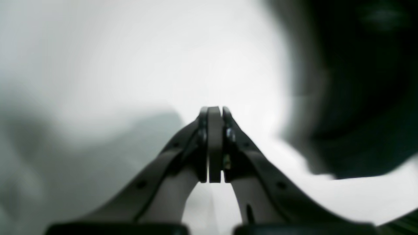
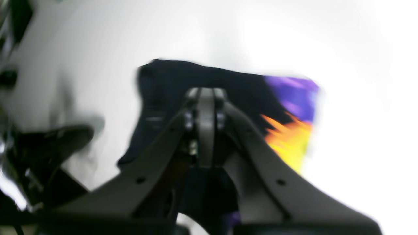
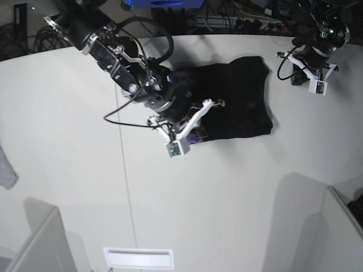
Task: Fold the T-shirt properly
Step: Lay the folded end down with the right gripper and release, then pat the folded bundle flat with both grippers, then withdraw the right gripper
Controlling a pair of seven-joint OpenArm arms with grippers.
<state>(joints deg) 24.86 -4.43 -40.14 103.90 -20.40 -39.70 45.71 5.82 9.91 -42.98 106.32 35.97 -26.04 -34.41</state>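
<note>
The black T-shirt (image 3: 241, 105) lies partly folded on the white table (image 3: 68, 141), back of centre. Its purple and orange-yellow print (image 2: 292, 124) shows at one edge in the right wrist view. My right gripper (image 3: 217, 103) hovers over the shirt's left part, its jaws pressed together (image 2: 206, 94). No cloth shows between the pads, though black fabric lies right behind and under them. My left gripper (image 3: 295, 78) sits off the shirt's far right corner, shut (image 1: 214, 109) over bare table with nothing in it. A blurred dark mass (image 1: 359, 98) fills that view's right side.
A small grey cloth scrap (image 3: 7, 170) lies at the table's left edge. Cables and gear (image 3: 238, 17) run along the back. A white slotted plate (image 3: 138, 258) sits at the front edge, and grey panels (image 3: 34, 243) stand at the front corners.
</note>
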